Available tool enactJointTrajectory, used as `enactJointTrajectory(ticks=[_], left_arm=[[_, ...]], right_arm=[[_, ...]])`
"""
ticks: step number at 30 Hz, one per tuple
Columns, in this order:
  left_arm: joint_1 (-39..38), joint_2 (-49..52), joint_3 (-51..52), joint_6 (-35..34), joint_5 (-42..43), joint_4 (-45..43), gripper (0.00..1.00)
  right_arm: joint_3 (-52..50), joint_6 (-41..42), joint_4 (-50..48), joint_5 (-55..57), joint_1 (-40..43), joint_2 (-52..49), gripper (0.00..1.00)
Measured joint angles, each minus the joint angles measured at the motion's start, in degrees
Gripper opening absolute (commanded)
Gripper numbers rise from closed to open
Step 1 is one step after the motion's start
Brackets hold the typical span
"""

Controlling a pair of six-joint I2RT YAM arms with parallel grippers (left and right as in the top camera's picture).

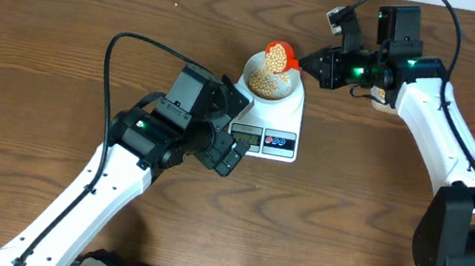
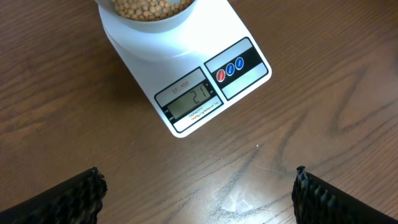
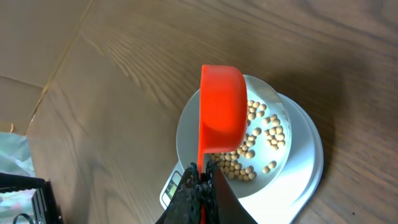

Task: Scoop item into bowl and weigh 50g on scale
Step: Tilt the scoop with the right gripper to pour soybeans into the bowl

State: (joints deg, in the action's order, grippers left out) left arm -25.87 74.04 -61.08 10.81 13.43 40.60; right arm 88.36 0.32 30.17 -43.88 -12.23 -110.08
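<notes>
Right hand point(image 3: 200, 179) grips a red-orange scoop point(image 3: 222, 109) over the bowl point(image 3: 186, 132) of beans point(image 3: 268, 134) on the scale point(image 2: 155, 56). Left hand point(image 2: 198, 183) hovers wide open above the desk point(image 2: 323, 130).

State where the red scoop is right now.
In the overhead view, the scoop hangs over the far edge of the bowl, which stands on the scale near the middle. The right gripper holds it from the right side.

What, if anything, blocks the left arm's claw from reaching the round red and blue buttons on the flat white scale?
Likely yes; nothing seems to block it. The open left claw faces the round red and blue buttons on the flat white scale, with only bare wooden tabletop between.
</notes>
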Motion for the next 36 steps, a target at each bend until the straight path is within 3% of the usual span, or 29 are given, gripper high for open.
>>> enactJointTrajectory(ticks=[36], left_arm=[[0.00, 0.00, 0.00, 0.00, 0.00, 0.00, 0.98]], right_arm=[[0.00, -0.17, 1.49, 6.54, 0.00, 0.00, 0.01]])
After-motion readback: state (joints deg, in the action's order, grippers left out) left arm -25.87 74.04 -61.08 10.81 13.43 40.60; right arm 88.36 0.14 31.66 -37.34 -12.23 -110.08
